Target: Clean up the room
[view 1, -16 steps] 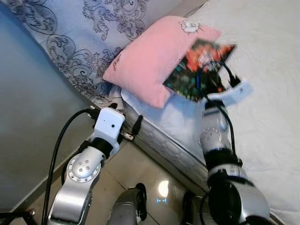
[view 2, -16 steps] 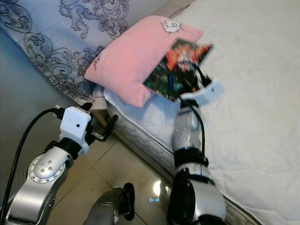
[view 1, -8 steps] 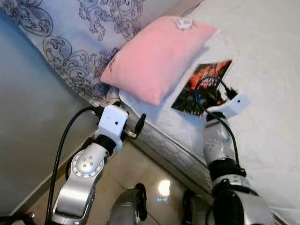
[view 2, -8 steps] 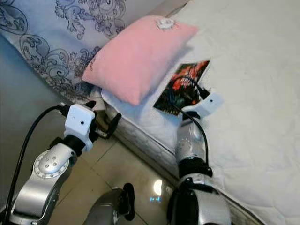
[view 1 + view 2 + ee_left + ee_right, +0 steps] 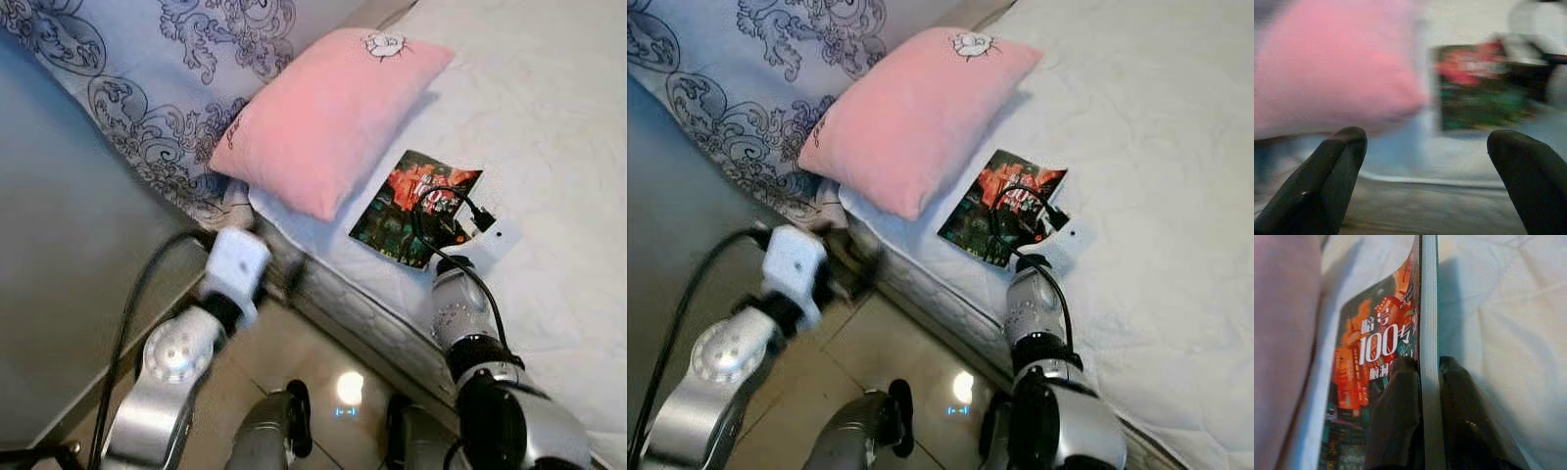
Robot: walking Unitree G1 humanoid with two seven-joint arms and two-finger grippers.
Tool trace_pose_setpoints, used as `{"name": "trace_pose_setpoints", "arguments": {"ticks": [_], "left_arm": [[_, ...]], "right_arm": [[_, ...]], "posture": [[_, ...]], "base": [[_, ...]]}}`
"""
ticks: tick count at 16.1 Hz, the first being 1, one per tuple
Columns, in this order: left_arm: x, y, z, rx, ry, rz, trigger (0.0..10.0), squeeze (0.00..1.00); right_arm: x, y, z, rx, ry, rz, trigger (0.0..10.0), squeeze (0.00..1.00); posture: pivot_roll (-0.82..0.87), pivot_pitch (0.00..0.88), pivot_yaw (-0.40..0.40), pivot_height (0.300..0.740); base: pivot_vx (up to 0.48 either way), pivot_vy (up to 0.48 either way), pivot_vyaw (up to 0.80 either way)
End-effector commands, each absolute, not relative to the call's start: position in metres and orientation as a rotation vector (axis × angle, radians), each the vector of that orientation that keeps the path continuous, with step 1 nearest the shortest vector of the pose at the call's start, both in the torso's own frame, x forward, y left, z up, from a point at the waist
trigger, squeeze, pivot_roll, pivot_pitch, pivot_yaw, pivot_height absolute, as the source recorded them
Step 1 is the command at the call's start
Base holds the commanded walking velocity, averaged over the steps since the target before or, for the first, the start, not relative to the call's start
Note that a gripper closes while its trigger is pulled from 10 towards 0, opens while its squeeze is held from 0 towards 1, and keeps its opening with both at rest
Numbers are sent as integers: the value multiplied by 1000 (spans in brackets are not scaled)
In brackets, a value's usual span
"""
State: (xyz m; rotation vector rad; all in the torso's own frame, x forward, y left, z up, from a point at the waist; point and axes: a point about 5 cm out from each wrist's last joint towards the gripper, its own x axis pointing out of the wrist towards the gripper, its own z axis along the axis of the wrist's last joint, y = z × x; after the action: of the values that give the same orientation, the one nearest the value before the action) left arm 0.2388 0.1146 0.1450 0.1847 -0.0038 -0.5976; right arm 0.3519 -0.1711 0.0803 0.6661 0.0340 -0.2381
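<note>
- Left eye view: the book (image 5: 416, 208) lies on the white bed (image 5: 549, 117), near the mattress edge, at about four o'clock from the pink pillow (image 5: 328, 117) and just beside it. The right gripper (image 5: 453, 217) sits at the book's near right corner, at roughly five o'clock of the cover, its wrist and cable lying over that corner. The book's long axis runs from seven o'clock to one o'clock, away from the robot. The left gripper (image 5: 284, 274) is blurred, low beside the mattress edge, at about eight o'clock from the book and well apart from it.
- Right eye view: the same layout; the patterned sheet (image 5: 715, 88) hangs at ten o'clock behind the pillow, and tiled floor (image 5: 911, 343) shows below the bed. The right arm is plainly the one nearer the book.
- Left wrist view: the left gripper's two black fingers (image 5: 1327, 181) stand wide apart, holding nothing; between them, blurred, are pillow and book beyond the mattress edge.
- Right wrist view: the right gripper's fingers (image 5: 1396, 416) are clenched on the book's edge, one on the cover, one on the far side, with the page block between them. The book's edge runs along the fingers, so I judge that lifting it away depends on this right-hand grasp.
</note>
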Motion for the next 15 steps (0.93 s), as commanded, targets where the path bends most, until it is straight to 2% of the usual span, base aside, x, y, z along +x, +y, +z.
{"name": "trace_pose_setpoints", "arguments": {"ticks": [1,3,9,15], "left_arm": [[229,114,140,221,14,-689,10000,0],[228,118,131,216,3,-682,10000,0],[227,102,121,164,-74,-674,10000,0],[224,99,120,158,-94,-664,10000,0]], "right_arm": [[349,-173,71,642,89,-277,0,0],[352,-182,75,618,93,-299,0,0],[356,-195,79,655,95,-350,0,0],[360,-195,83,680,106,-372,0,0]], "posture": [[219,309,120,740],[229,309,121,740],[214,322,114,740],[232,332,124,740]], "base": [[0,0,0],[0,0,0],[0,0,0],[0,0,0]]}}
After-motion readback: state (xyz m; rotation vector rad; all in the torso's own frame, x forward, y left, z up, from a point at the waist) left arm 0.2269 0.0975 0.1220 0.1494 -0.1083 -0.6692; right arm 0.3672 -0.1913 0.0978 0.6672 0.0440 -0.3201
